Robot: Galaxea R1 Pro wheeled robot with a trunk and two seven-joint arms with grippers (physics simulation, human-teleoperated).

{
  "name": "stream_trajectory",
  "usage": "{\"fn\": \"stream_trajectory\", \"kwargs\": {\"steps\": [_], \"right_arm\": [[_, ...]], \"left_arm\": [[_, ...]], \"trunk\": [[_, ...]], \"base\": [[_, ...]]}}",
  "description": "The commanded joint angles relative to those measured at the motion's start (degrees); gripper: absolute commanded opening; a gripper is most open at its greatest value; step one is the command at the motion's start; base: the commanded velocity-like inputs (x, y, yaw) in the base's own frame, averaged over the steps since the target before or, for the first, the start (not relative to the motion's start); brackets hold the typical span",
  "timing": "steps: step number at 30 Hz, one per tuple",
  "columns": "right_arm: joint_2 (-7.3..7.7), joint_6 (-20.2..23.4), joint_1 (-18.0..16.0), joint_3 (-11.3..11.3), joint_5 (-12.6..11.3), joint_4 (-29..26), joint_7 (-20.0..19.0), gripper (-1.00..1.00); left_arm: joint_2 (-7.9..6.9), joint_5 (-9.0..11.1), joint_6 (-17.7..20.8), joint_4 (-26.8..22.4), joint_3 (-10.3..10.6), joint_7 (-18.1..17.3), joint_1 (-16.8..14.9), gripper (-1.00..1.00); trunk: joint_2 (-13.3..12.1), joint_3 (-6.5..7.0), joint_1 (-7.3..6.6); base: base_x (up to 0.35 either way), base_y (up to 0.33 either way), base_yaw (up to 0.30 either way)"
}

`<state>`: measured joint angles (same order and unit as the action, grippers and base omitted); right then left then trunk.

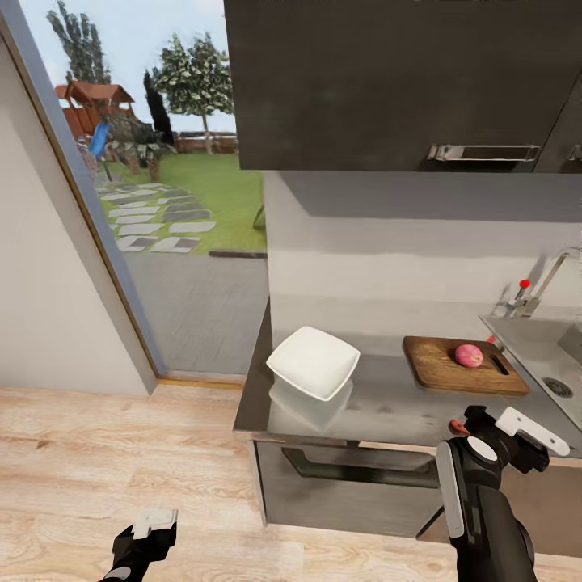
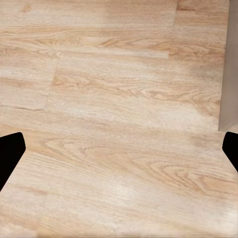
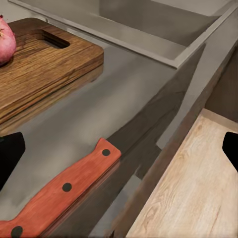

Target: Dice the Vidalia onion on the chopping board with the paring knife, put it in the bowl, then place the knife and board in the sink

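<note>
The desk (image 1: 380,404) is a glossy grey steel-like slab that mirrors what sits on it, set over dark grey cabinets with a black bar handle (image 1: 356,465). Near its left end sits the bowl (image 1: 314,361), white, shallow and squarish with rounded corners, its reflection showing just beneath it. Well apart to the right lies the chopping board (image 1: 461,365), dark brown grained wood with rounded corners and a slot handle hole at the end toward the sink (image 1: 558,356). The onion (image 1: 469,355), a round pinkish-red ball, rests on the board close to that slot. The sink is a grey steel basin with a round dark drain (image 1: 558,387) and an angular chrome tap (image 1: 550,283) with a red knob behind it. The paring knife (image 3: 74,183) has an orange-red handle with dark rivets and a dark pointed blade; it lies over the front edge of the desk, near the board but apart from it. The right end effector (image 1: 485,432) hovers at this edge with its fingers spread, the knife between them but not gripped. The left end effector (image 1: 149,529) hangs low over the pale wood-plank floor (image 2: 119,124), its fingers also spread. Dark wall cabinets (image 1: 388,81) hang overhead; a window (image 1: 153,137) at left shows a garden.
</note>
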<state>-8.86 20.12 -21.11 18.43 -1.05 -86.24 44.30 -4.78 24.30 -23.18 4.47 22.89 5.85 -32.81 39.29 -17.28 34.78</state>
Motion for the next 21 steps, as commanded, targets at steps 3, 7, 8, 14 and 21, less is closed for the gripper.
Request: {"fn": "stream_trajectory", "kwargs": {"steps": [3, 7, 8, 14, 21], "right_arm": [[-0.02, 0.36, -0.04, 0.03, -0.1, -0.07, 0.15, 1.0], [-0.07, 0.36, -0.06, -0.05, -0.09, -0.07, 0.11, 1.0], [-0.08, 0.36, -0.06, -0.07, -0.09, -0.07, 0.1, 1.0], [-0.1, 0.3, -0.06, -0.17, -0.16, -0.07, 0.07, 1.0], [-0.15, 0.29, -0.05, -0.23, -0.18, -0.07, 0.0, 1.0]], "left_arm": [[0.04, 0.31, -0.29, 0.19, 0.48, 0.08, -0.1, 1.0], [0.04, 0.31, -0.29, 0.19, 0.48, 0.09, -0.07, 1.0], [0.04, 0.31, -0.29, 0.19, 0.48, 0.1, -0.07, 1.0], [0.04, 0.31, -0.29, 0.19, 0.48, 0.11, -0.09, 1.0], [0.04, 0.31, -0.29, 0.19, 0.47, 0.09, -0.09, 1.0]], "trunk": [[0.07, -0.08, 0.01], [0.07, -0.08, 0.01], [0.07, -0.08, 0.01], [0.07, -0.08, 0.01], [0.07, -0.08, 0.01]], "base": [[-0.015, 0.0, 0.0], [-0.006, 0.0, 0.0], [-0.002, 0.0, 0.0], [-0.001, 0.0, 0.0], [0.0, 0.0, 0.0]]}}
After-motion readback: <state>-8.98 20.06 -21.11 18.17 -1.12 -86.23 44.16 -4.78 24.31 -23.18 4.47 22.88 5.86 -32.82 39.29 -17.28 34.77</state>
